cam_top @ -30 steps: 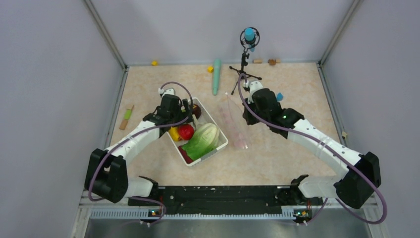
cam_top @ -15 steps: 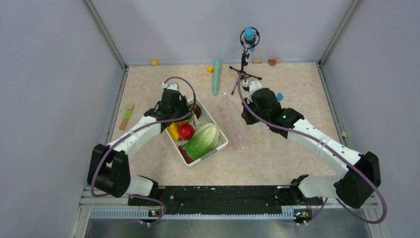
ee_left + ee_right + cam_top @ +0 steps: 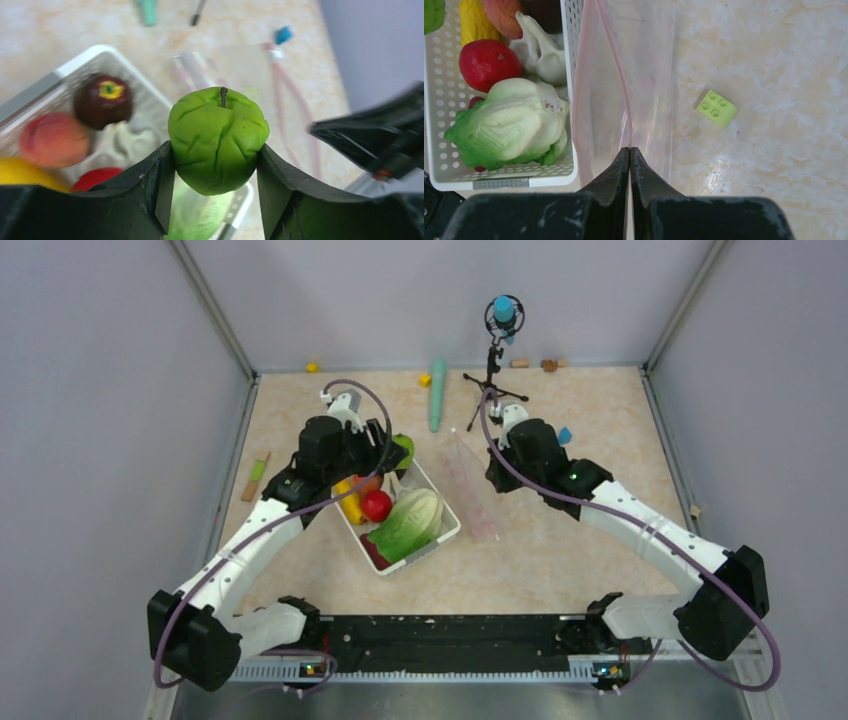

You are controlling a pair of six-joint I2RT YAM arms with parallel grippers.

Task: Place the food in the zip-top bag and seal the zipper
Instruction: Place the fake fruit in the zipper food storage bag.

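Now | left claw point(image 3: 215, 150) pinches green bell pepper above white basket point(image 3: 60, 75), apparently ready to carry over | right claw point(image 3: 630, 152) pressed together on bag point(image 3: 649, 75) rim beside basket, likely propping mouth open.

From its base at the near-left corner, the left arm point(image 3: 245, 545) reaches up and inward, its forearm slanting away from me and its wrist lifted high. The left gripper point(image 3: 215, 150) has its two dark fingers spread partway, clamped on either side of a green bell pepper. The right arm point(image 3: 640, 525) stretches diagonally from the near-right base toward the middle, with its wrist tipped down. The right gripper point(image 3: 630, 151) has its fingers pressed tight together, pinching the edge of the zip-top bag point(image 3: 649, 90).
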